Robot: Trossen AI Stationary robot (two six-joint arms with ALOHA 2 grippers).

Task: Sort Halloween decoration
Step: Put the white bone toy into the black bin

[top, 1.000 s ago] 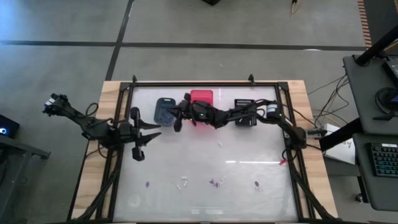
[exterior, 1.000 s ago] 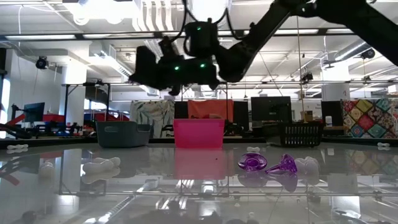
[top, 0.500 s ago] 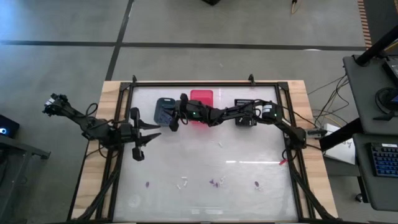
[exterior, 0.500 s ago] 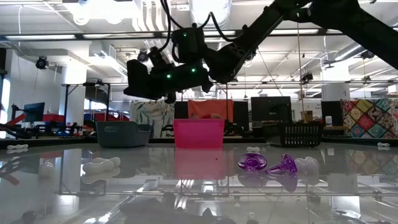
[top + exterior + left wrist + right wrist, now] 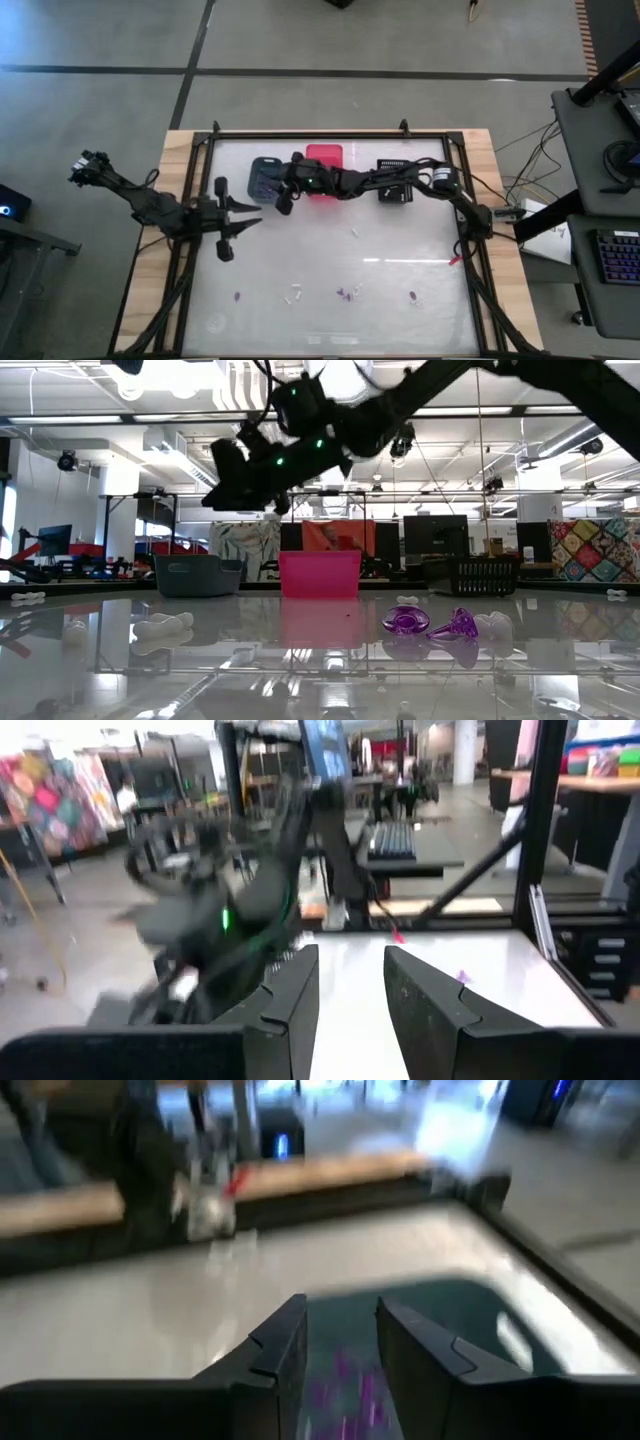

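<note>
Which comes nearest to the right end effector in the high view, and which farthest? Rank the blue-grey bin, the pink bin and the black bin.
Measured from the right end effector:
1. Blue-grey bin: right beside it, leftmost along the table's far edge.
2. Pink bin: the middle one, partly hidden under the arm.
3. Black bin: rightmost, near the arm's elbow.
</note>
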